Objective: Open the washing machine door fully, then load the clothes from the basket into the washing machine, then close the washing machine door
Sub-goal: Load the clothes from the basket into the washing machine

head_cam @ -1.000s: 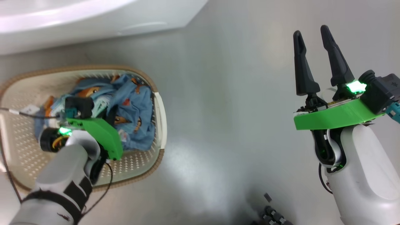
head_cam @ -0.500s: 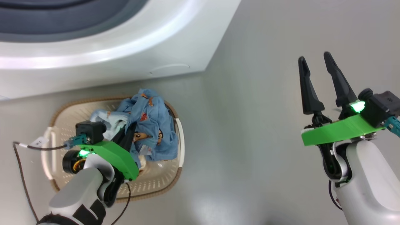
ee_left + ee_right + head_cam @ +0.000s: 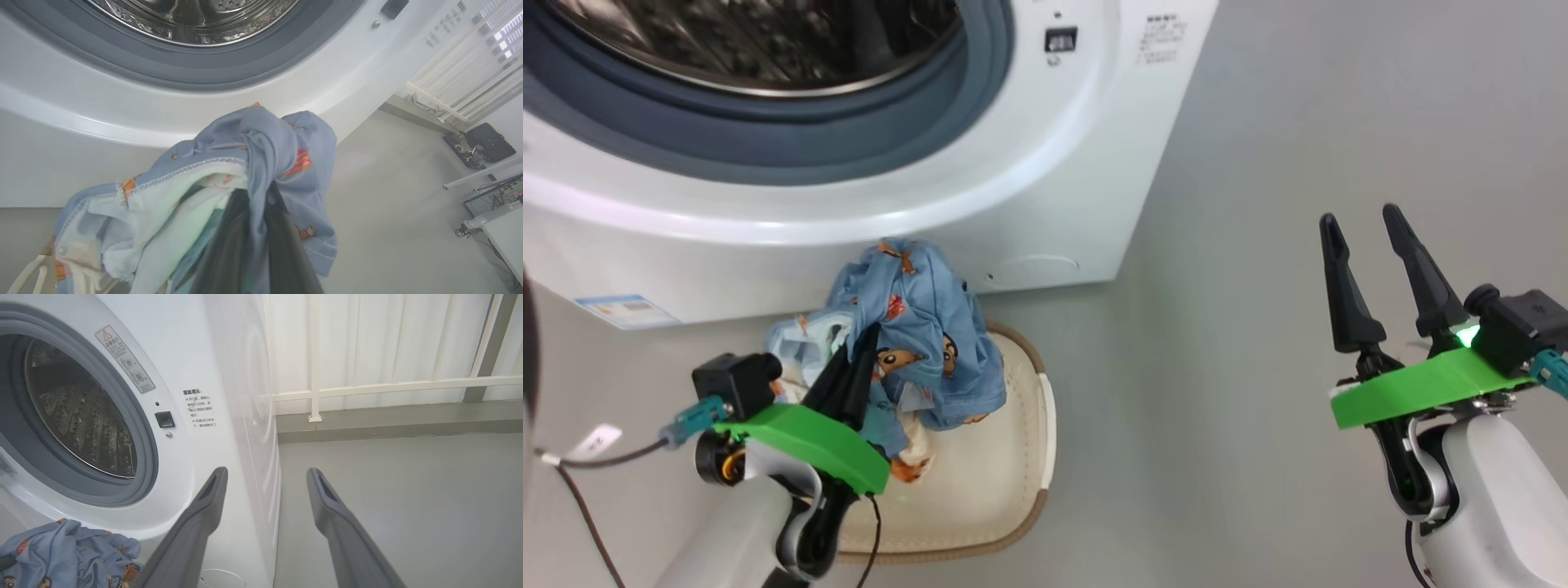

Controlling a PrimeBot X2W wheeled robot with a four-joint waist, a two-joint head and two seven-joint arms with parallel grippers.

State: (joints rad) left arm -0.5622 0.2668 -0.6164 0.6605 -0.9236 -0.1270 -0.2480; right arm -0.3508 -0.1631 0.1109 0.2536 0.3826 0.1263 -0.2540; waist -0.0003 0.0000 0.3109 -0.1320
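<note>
The washing machine stands in front of me with its steel drum and grey gasket uncovered. The washing machine door is open, only its edge in view at the far left. My left gripper is shut on a bundle of the clothes, light blue cloth with orange bears, held up above the basket and just below the drum opening. In the left wrist view the dark fingers are wrapped in the clothes. My right gripper hangs open and holds nothing, over the floor to the right; its fingers point past the machine's corner.
A blue label sticker and a round lower hatch sit on the machine's front. Grey floor lies open to the right. A white railing runs along the wall behind. Dark equipment stands far off.
The head camera has tilted up, bringing the drum into view. My left gripper has lifted the bear-print clothes out of the basket toward the machine. The right gripper stays open.
</note>
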